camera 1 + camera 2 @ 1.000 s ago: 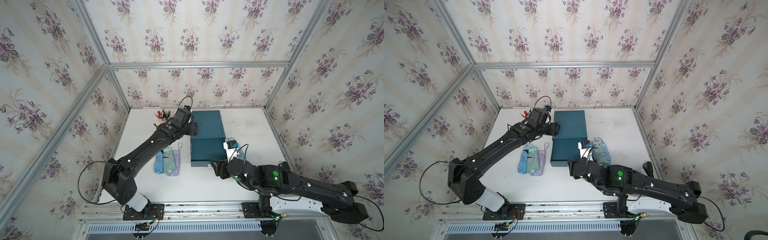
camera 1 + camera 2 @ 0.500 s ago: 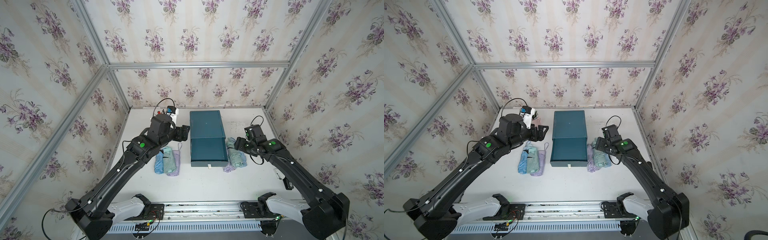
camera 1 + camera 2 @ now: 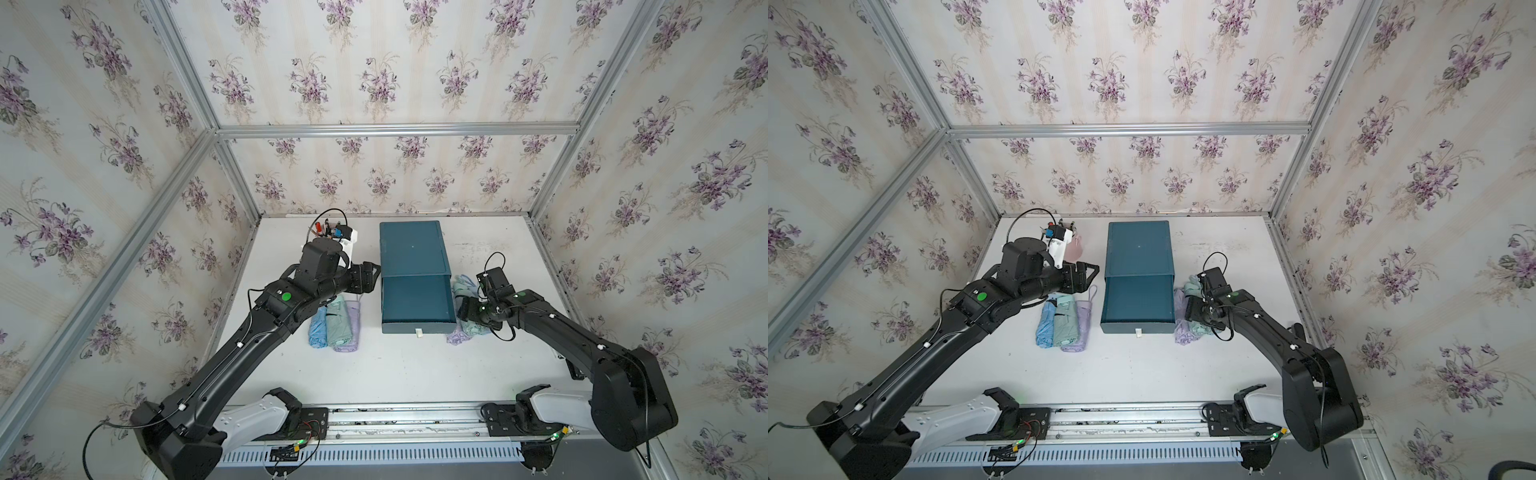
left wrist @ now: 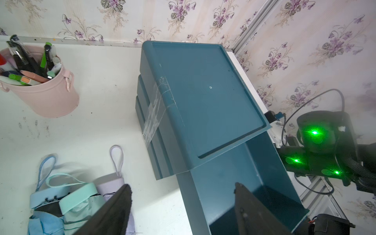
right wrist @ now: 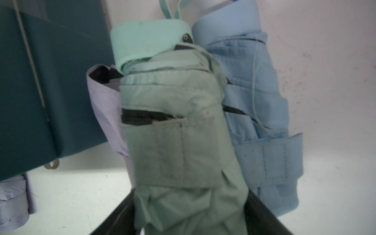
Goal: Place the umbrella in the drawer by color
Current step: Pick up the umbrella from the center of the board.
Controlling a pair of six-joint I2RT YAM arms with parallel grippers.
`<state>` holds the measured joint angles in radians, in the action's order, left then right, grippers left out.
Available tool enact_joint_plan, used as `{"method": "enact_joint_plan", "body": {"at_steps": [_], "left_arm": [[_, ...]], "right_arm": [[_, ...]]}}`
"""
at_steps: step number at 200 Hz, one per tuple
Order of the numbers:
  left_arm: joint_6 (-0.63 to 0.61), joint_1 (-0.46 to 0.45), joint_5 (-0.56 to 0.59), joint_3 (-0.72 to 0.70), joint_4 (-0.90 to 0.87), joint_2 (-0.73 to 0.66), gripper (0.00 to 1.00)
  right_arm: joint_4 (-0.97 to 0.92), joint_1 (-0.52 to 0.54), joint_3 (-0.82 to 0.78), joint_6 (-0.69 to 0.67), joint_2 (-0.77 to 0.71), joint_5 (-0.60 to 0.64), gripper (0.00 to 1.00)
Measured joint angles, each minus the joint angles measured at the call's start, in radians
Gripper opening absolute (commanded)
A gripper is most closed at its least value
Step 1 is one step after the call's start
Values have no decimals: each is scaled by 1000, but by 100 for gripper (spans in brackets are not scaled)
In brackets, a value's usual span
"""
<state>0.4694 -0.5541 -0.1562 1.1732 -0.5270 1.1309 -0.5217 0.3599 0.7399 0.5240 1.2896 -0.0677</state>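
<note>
The teal cabinet [image 3: 411,247] stands mid-table with its top drawer [image 3: 415,297] pulled out and bare inside. Right of it lie a purple [image 5: 105,105], a green [image 5: 173,122] and a blue umbrella [image 5: 254,101], all folded. My right gripper [image 5: 190,191] is down on this pile, still open but closing on the green umbrella, with the cloth between both fingers. Left of the cabinet lie a blue [image 3: 318,328], a green [image 3: 338,324] and a purple umbrella [image 3: 354,328]. My left gripper [image 4: 182,185] hangs open and empty above the drawer's left wall, with one finger over the drawer.
A pink pot of pens [image 4: 50,97] stands at the back left of the table. Clear tape [image 4: 152,114] runs down the cabinet's left side. A small white pull tab [image 3: 419,331] sticks out at the drawer's front. Walls close in the table [image 3: 407,365] on three sides.
My left arm has drawn back from the cabinet's rear left, and its gripper now hangs at the drawer's left edge. My right arm has swung from the front to the right pile and lowered onto it.
</note>
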Motion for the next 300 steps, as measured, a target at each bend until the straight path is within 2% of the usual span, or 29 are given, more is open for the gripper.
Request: {"method": "enact_joint_plan", "body": {"at_steps": [43,78,125,151,164,190,207,225,250,271,300], "left_arm": [[2,0,-22,0,0,24,78],[10,0,-26,12,-1,27,81],[13,0,-41,64,0,38,83],[22,0,-121,71,26,45,88],[40,0,-190,69,60,49,90],[78,-1,-317,60,161,57,95],[109,-2,-374,55,210,66,96],[125,1,-397,55,254,76,95],[145,-1,-412,48,269,82,90],[165,-1,-412,42,276,83,82],[188,-2,-434,42,280,92,60]], "right_arm": [[1,0,-5,11,-40,4,26],[-57,0,46,18,-111,31,16],[-77,0,219,-14,-264,53,15],[6,37,269,-17,-321,-40,19],[59,109,283,0,-320,-97,19],[152,346,353,2,-252,-168,19],[177,463,422,-2,-195,-143,18],[175,516,475,-6,-148,-72,18],[164,564,506,-20,-108,-26,19],[162,591,516,-30,-88,13,19],[161,620,511,-33,-81,69,25]]}}
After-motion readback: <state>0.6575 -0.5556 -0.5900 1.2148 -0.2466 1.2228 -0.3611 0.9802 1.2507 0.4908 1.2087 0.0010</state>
